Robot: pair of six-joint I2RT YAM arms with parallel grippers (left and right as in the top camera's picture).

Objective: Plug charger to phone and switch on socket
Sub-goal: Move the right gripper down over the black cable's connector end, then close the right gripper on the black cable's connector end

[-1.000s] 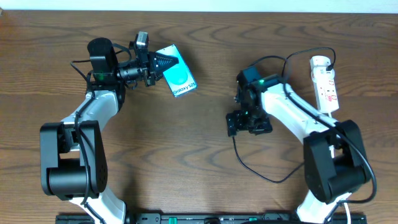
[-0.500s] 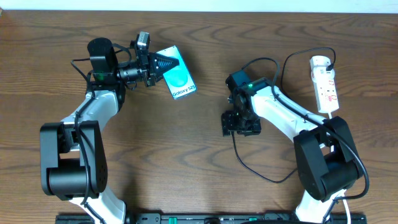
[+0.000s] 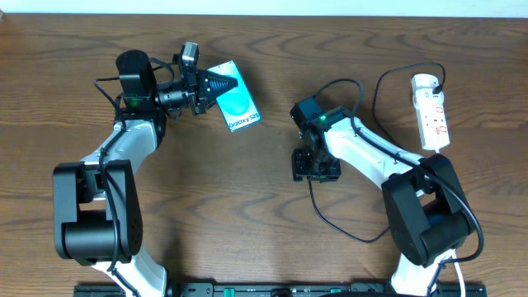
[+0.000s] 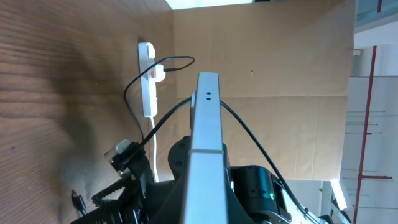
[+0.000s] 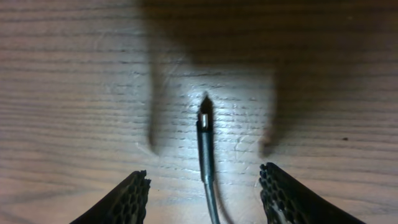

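The phone (image 3: 238, 104), with its cyan screen up, sits at the back left, and my left gripper (image 3: 223, 85) is shut on its left end. The left wrist view shows the phone (image 4: 206, 124) edge-on, running straight out from the jaws. The charger (image 3: 314, 204) is a thin black cable looping across the table to the socket (image 3: 431, 110), a white strip at the back right. My right gripper (image 3: 316, 167) hangs low over the cable's free end. Its fingers (image 5: 128, 198) stand open on either side of the plug tip (image 5: 203, 122), which lies flat on the wood, untouched.
The socket (image 4: 147, 79) and the right arm's black wrist also show in the left wrist view, with a brown board behind the table. The cable's slack loops toward the front right of the table (image 3: 272, 231).
The right arm has shifted left along the table and its jaws have narrowed around the cable end. The left arm and the phone have not moved.
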